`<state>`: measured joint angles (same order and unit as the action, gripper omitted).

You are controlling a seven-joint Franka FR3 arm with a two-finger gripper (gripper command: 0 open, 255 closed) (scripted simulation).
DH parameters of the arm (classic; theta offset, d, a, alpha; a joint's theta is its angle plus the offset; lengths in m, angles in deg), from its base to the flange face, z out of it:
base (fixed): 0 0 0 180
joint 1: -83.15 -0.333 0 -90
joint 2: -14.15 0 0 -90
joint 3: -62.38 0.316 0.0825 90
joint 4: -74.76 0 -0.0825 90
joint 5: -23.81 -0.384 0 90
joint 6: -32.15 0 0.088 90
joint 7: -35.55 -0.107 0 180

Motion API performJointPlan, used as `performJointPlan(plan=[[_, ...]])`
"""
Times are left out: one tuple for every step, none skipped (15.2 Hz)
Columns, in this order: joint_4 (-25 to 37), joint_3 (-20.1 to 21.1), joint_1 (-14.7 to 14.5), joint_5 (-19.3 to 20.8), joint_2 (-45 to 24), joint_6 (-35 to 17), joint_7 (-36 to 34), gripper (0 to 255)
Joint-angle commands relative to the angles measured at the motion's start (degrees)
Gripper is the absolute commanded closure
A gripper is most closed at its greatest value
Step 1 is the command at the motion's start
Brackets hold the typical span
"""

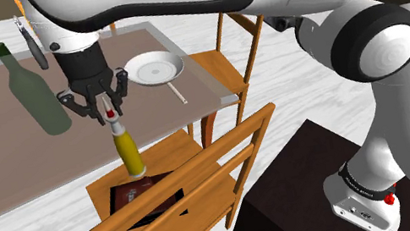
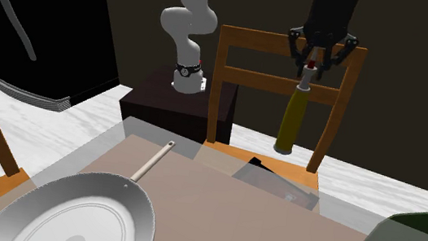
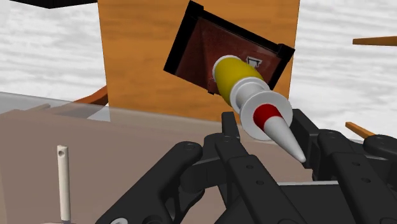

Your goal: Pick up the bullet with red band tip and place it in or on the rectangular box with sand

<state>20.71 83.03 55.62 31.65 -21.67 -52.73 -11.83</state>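
The bullet (image 1: 126, 147) has an olive-yellow case, a white neck and a red band below its pale tip. It hangs tip up, slightly tilted, with my black gripper (image 1: 108, 111) shut on its tip end. Below it lies the rectangular box (image 1: 147, 199), black-rimmed with a reddish-brown inside, on the wooden chair seat. In the second exterior view the gripper (image 2: 315, 62) holds the bullet (image 2: 292, 120) in front of the chair back, above the box (image 2: 278, 180). From the wrist, the bullet (image 3: 245, 86) points base-first at the box (image 3: 197, 48) between my gripper (image 3: 270, 130) fingers.
A wooden chair (image 1: 181, 187) stands pushed against the table's edge (image 1: 222, 99). On the table lie a grey pan (image 1: 154, 67), a dark green bottle (image 1: 35, 92) and a black-handled tool (image 1: 33, 45). My dark stand (image 1: 310, 187) is beside the chair.
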Motion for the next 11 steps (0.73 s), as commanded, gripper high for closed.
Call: performJointPlan(plan=[[2.59,-0.08,-1.08,0.41,-1.64,0.94,-0.63,255],[0.91,-0.03,-0.77,0.28,-1.13,-0.2,-0.64,255],[-0.59,0.0,-0.5,0.18,-0.72,-1.27,-0.64,255],[-2.02,0.04,-0.25,0.09,-0.35,-2.31,-0.65,255],[-3.36,0.06,-0.02,0.01,-0.02,-3.31,-0.64,255],[-4.63,0.08,0.18,-0.06,0.26,-4.28,-0.64,255],[-5.83,0.1,0.37,-0.11,0.51,-5.23,-0.64,255],[-6.98,0.11,0.55,-0.16,0.72,-6.14,-0.64,255],[-8.07,0.11,0.71,-0.2,0.9,-7.04,-0.63,255],[-9.11,0.12,0.86,-0.24,1.05,-7.91,-0.63,255],[-10.1,0.11,1.0,-0.26,1.18,-8.77,-0.63,255]])
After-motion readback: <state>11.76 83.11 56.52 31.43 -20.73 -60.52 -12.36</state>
